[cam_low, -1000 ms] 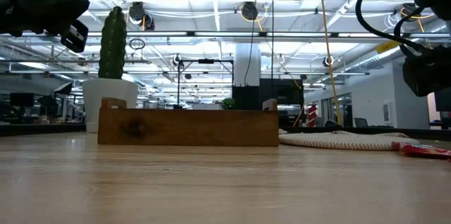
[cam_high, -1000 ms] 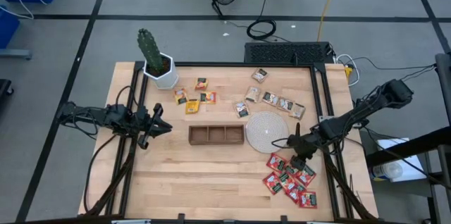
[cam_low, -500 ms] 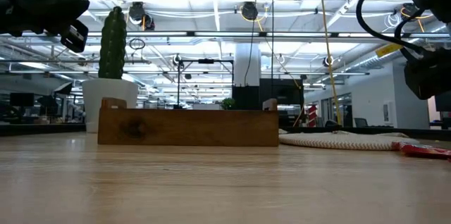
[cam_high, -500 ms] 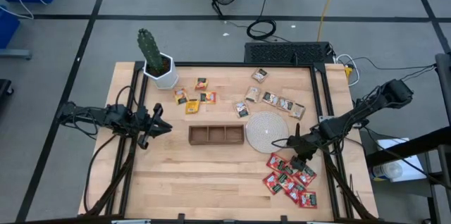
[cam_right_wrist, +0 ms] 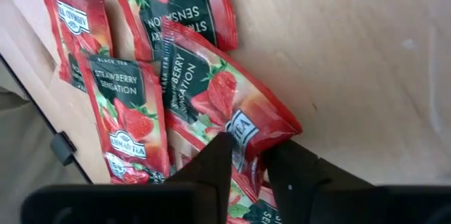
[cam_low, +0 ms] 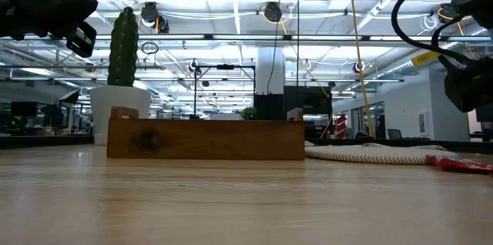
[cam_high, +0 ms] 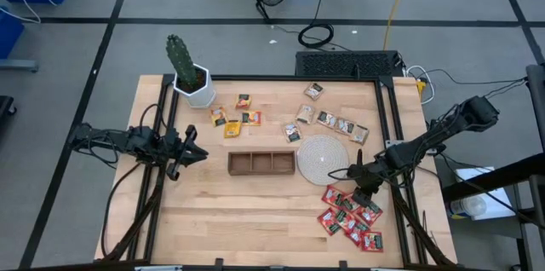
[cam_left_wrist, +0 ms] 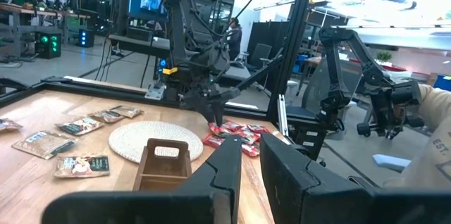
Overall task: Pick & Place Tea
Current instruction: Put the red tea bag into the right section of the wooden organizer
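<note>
The right end effector (cam_right_wrist: 257, 155) was closing its fingers on one flat red strawberry tea sachet (cam_right_wrist: 218, 104) in the pile at the wooden surface's (cam_high: 255, 203) near right; lifting could follow. The left end effector (cam_high: 192, 155) waited slightly open, far left.

A three-compartment wooden tray (cam_high: 261, 163) and a round woven disc (cam_high: 323, 157) lie side by side. A cactus in a white pot (cam_high: 191, 81) stands at the counter (cam_high: 247, 211) corner.
</note>
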Controlling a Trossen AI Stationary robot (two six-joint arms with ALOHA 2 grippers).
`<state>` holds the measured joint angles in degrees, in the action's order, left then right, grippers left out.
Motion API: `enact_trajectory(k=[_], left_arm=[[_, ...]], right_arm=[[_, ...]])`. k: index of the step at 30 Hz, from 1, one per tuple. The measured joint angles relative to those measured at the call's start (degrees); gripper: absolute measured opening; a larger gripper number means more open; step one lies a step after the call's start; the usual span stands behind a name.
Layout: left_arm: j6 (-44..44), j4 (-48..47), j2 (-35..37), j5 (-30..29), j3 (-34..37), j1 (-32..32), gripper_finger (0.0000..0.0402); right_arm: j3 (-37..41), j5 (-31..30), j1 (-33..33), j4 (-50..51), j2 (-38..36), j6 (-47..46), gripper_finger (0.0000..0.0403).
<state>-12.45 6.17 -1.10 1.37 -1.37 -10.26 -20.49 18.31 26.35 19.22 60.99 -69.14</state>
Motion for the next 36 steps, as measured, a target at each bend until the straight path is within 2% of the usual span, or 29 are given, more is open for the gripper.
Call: enact_trajectory(k=[8, 19, 33, 36], left_arm=[[0.00, 0.00, 0.00, 0.00, 0.00, 0.00, 0.0058], [0.00, 0.00, -0.01, 0.00, 0.00, 0.00, 0.0058], [0.00, 0.00, 0.00, 0.00, 0.00, 0.00, 0.0058], [0.00, 0.00, 0.00, 0.00, 0.00, 0.00, 0.0058]], right_arm=[[0.13, 0.39, 0.02, 0.31, -2.86, 0.84, 0.0005], [0.13, 0.79, 0.02, 0.06, -9.31, 0.66, 0.0004], [0.04, -3.60, 0.02, -0.11, -11.92, 2.37, 0.0003], [0.02, -6.17, 0.02, -0.37, -12.23, 3.65, 0.0003]])
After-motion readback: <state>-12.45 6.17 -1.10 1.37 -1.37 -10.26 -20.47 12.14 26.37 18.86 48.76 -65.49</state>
